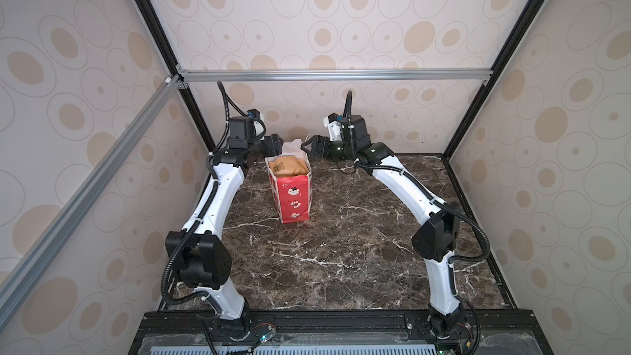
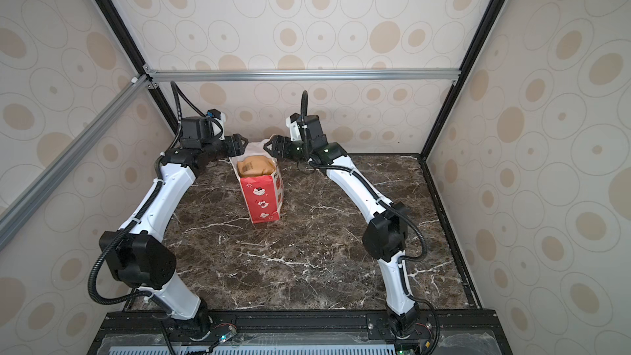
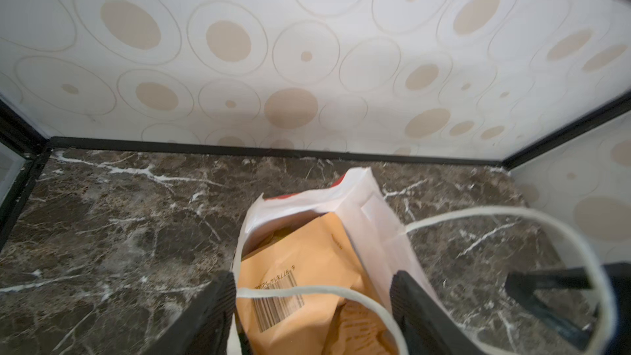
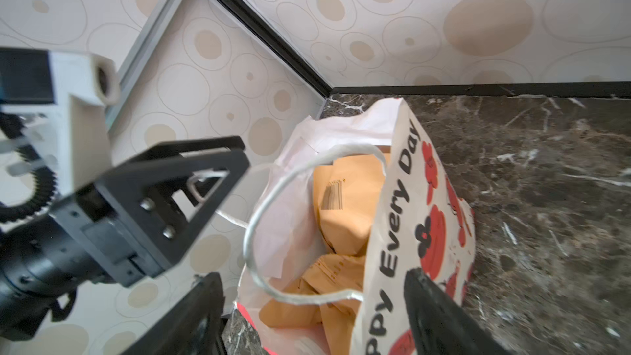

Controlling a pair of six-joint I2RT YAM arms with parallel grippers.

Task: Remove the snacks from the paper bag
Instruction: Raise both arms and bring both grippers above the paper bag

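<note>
The red paper bag (image 1: 293,196) (image 2: 263,199) stands upright at the far middle of the marble table (image 1: 341,251). A tan kraft pouch (image 1: 286,165) (image 3: 307,254) (image 4: 345,223) fills its open mouth; more tan pouches show beneath it. My left gripper (image 1: 278,145) (image 3: 312,302) hangs at the bag's left top edge, open, its jaws straddling the mouth with a white cord handle (image 3: 341,291) lying across the gap. At the right top edge my right gripper (image 1: 305,147) (image 4: 316,302) is open, with the printed wall (image 4: 392,251) and the other cord handle (image 4: 259,220) between its jaws.
The back wall (image 1: 341,114) stands close behind the bag, and black frame posts (image 1: 191,110) mark the corners. Both arms arch in from the near edge along the table's sides. In the right wrist view the left gripper's black fingers (image 4: 177,192) sit just beside the bag.
</note>
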